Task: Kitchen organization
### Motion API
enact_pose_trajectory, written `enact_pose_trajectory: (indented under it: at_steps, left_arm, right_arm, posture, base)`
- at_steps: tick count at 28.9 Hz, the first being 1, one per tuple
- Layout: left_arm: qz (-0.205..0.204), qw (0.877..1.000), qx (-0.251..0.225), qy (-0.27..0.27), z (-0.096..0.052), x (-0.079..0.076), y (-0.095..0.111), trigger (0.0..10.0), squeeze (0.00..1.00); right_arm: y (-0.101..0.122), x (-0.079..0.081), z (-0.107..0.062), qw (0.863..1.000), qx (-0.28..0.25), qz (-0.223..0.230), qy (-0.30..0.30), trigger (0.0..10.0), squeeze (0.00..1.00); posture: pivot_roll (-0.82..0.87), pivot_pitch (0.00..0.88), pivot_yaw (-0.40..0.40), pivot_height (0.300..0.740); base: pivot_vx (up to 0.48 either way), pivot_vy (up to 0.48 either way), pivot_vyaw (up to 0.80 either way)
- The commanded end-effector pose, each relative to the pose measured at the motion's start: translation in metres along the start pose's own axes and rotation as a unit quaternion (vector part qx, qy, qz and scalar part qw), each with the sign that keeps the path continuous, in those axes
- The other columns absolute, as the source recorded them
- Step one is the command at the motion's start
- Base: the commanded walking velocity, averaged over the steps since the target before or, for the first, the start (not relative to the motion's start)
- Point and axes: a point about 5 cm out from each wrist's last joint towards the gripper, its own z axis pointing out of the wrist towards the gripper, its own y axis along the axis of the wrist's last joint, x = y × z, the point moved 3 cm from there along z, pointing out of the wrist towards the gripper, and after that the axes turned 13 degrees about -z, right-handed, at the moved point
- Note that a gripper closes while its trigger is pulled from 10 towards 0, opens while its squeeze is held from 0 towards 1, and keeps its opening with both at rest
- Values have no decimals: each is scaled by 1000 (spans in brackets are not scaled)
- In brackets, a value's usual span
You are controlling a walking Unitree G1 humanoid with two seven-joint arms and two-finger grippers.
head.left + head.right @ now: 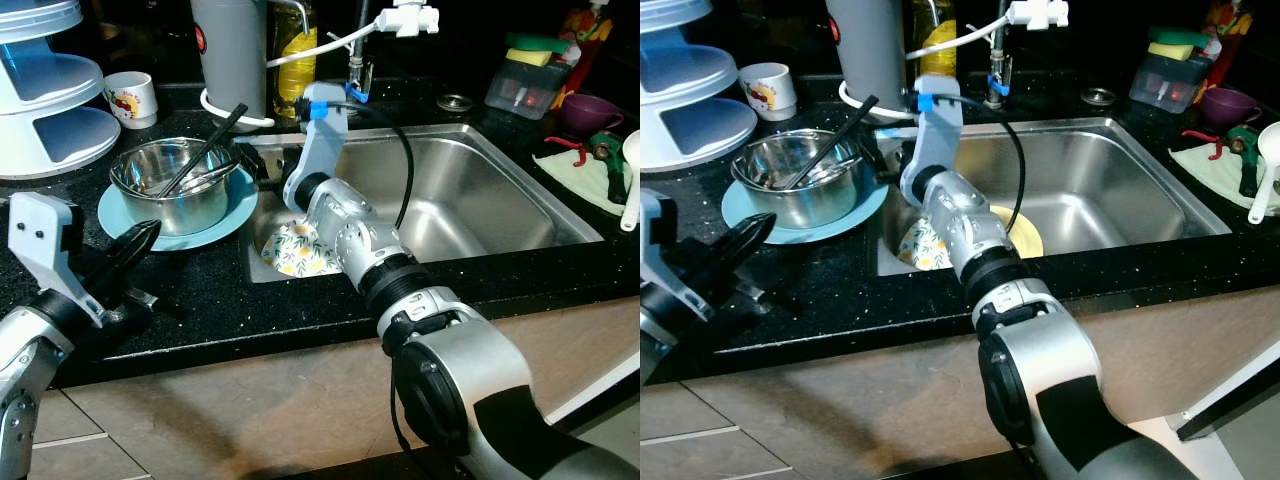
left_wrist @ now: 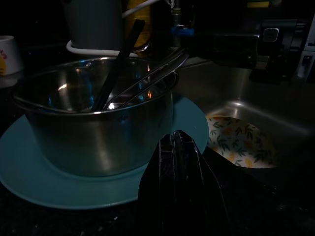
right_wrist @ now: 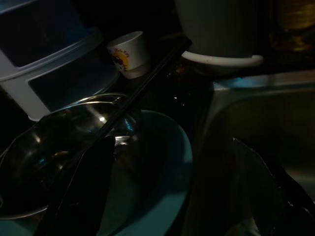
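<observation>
I'm holding the right gripper at the left end of the stainless steel sink, fingers spread wide and gripping nothing. Just beside that end, the shiny steel bowl with 2 black chopsticks is sitting on a round teal plate. The left gripper is hovering near the plate, fingers pressed together, empty. A floral paper plate is lying inside the sink.

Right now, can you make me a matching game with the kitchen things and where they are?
Things:
1. steel bowl
2. flowery plate
3. small cup
4. purple cup

Places:
A. down in the sink
B. on the counter, far right
C. on the light blue plate
D. on the counter by the white rack

Pairs: 1-C, 2-A, 3-D, 4-B
</observation>
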Motion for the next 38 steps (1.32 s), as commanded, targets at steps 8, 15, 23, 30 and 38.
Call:
enact_pose_trajectory:
  at_steps: [8, 15, 23, 30, 38]
  left_arm:
    - [6, 1000, 6, -12, -5, -1, 3, 10000, 0]
    - [7, 1000, 9, -12, -3, -1, 1, 10000, 0]
    - [9, 1000, 13, -10, -5, -1, 0, 10000, 0]
    - [11, 1000, 14, -11, -4, -2, 0, 10000, 0]
    - [11, 1000, 14, -12, -3, -4, -2, 10000, 0]
  right_arm:
    - [3, 16, 6, 997, 5, 76, 12, 10000, 0]
    - [7, 21, 7, 997, 2, 75, 18, 10000, 0]
    - [5, 27, 9, 997, 4, 77, 22, 2471, 0]
    - [5, 29, 9, 996, 6, 82, 23, 0, 0]
    - [9, 29, 10, 995, -3, 95, 23, 0, 0]
  posture:
    - [66, 238, -52, 740]
    - [63, 240, -51, 740]
    - [66, 241, -56, 740]
    - [64, 239, -57, 740]
    - [62, 239, -58, 740]
  base:
    - [0, 0, 0]
    - [0, 0, 0]
    - [0, 0, 0]
    - [0, 0, 0]
    - [0, 0, 0]
